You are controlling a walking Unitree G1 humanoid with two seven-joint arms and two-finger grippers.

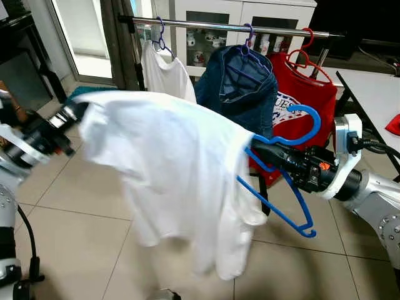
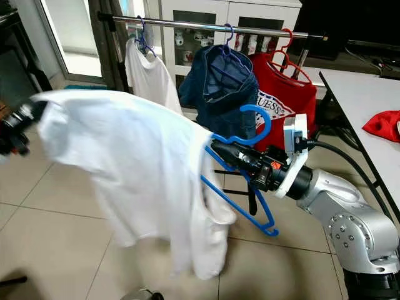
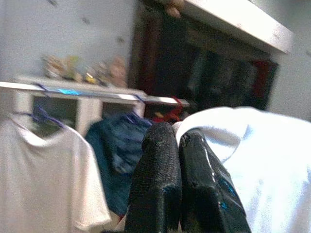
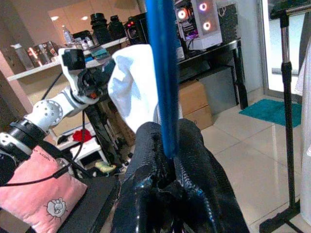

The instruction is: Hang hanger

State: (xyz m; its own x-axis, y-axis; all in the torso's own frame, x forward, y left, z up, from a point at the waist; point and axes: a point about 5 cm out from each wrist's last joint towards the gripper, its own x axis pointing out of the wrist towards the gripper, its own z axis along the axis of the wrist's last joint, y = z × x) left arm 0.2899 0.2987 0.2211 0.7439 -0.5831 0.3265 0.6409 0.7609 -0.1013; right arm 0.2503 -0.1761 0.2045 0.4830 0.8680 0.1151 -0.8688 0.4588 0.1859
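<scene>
A white T-shirt (image 1: 169, 169) hangs spread between my two grippers, well below the clothes rail (image 1: 206, 25). My left gripper (image 1: 65, 115) is shut on the shirt's left edge; in the left wrist view its fingers (image 3: 155, 184) are pressed together with white cloth (image 3: 252, 155) beside them. My right gripper (image 1: 257, 147) is shut on a blue hanger (image 1: 309, 119), whose one arm reaches into the shirt while the hook curls upward. In the right wrist view the hanger's bar (image 4: 163, 73) rises from between the closed fingers (image 4: 194, 170).
On the rail hang a white shirt (image 1: 164, 75), a denim garment (image 1: 240, 87) and a red shirt (image 1: 306, 94), each on a hanger. A white table (image 1: 375, 87) with a red cloth (image 2: 382, 124) stands at the right. Tiled floor lies below.
</scene>
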